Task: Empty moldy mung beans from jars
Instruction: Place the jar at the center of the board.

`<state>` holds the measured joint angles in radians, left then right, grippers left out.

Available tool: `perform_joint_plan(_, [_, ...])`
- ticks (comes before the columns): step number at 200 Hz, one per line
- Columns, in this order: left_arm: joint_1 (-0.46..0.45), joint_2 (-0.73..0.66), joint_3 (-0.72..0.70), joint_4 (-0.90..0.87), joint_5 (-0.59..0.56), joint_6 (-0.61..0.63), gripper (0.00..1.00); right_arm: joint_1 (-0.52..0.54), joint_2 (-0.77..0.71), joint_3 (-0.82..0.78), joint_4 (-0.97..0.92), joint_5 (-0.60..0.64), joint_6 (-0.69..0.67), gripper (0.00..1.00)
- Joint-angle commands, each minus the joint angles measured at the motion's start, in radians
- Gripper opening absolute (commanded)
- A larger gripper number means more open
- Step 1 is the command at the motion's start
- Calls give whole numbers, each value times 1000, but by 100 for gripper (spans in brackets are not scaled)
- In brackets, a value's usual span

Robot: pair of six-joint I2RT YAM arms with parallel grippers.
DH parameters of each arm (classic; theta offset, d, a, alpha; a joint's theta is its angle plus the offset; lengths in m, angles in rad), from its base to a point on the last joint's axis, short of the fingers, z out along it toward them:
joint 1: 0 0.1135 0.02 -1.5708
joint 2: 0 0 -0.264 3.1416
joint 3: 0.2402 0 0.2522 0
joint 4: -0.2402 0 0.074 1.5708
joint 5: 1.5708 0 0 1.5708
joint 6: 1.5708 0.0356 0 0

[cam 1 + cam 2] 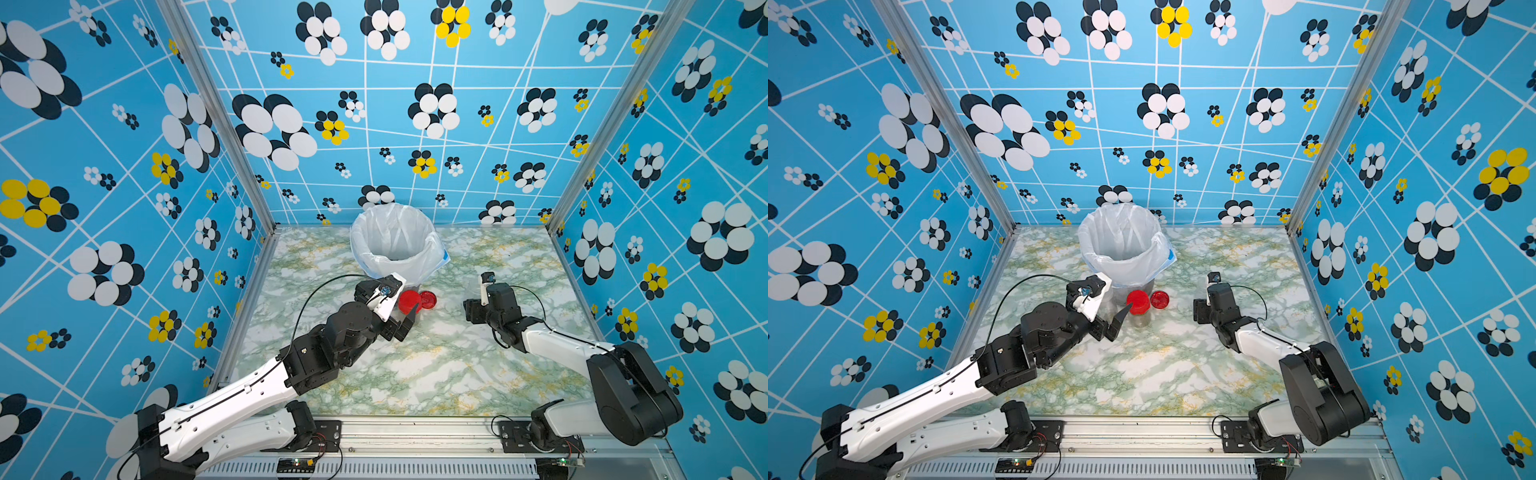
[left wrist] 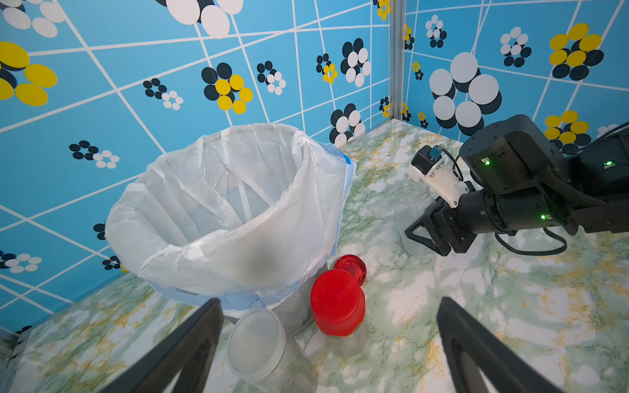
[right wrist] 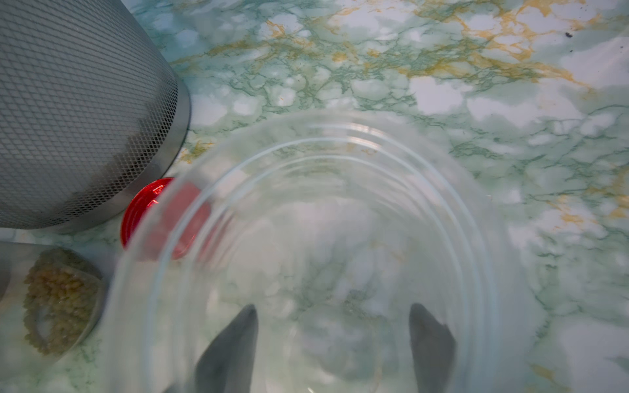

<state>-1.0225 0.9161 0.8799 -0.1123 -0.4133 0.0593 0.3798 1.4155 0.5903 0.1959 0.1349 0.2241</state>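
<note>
At the back of the tabletop [image 1: 415, 365] you've got the bucket [image 1: 1121, 272], white bag folded over its rim, mouth up, ready for whatever gets tipped in. Just in front of its base stands a jar with a red lid [image 2: 337, 303], upright and capped. Just beside it is a slimmer jar with a clear lid [image 2: 255, 343], also capped. Mung beans [image 3: 58, 299] show as an olive-brown clump through a jar wall in the right wrist view; can't tell for sure which of those two jars that is. A loose red lid [image 2: 350, 267] lies flat just beside the bucket's foot, probably parked out of the pour path.

Your left hand [image 1: 1120, 321] is released, fingers spread wide, nothing in it. It's aimed at the two capped jars, with the red-lidded one roughly between the fingers. Looks like a lineup for the next pick.

Your right hand [image 3: 333, 308] is down at the open jar [image 2: 410, 204], which stands upright on the tabletop well to the right of the bucket, no lid, apparently empty. Fingers sit either side of its lower body, seen through the clear wall. Cannot tell if they're clamping it or just around it.

My read: one jar done, two to go. Both need uncapping first, so likely one hand holds the body while the other twists. Watch the tight cluster, since a wide approach could knock the slim jar over.
</note>
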Motion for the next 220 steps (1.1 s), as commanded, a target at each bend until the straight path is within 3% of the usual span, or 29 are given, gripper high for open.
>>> perform_joint_plan(1, [-4, -17, -37, -26, -32, -36, 99, 14, 16, 14, -18, 25, 9, 73])
perform_joint_plan(21, [-2, -25, -48, -32, -39, -51, 100, 20, -15, -17, 15, 24, 2, 77])
perform_joint_plan(32, [-4, -25, -51, -38, -39, -53, 100, 20, -36, -35, 34, 28, 0, 89])
perform_joint_plan(85, [-3, -22, -48, -59, -56, -56, 99, 51, -145, -87, 40, 50, -21, 91])
perform_joint_plan(133, [-1, -40, -57, -63, -84, -68, 99, 149, -310, 27, -212, 263, -79, 90])
perform_joint_plan(173, [8, -47, -53, -114, -89, -104, 99, 186, -408, 92, -252, 172, -78, 91])
perform_joint_plan(220, [59, -105, -38, -245, -166, -216, 99, 318, -380, 197, -210, -2, -76, 90])
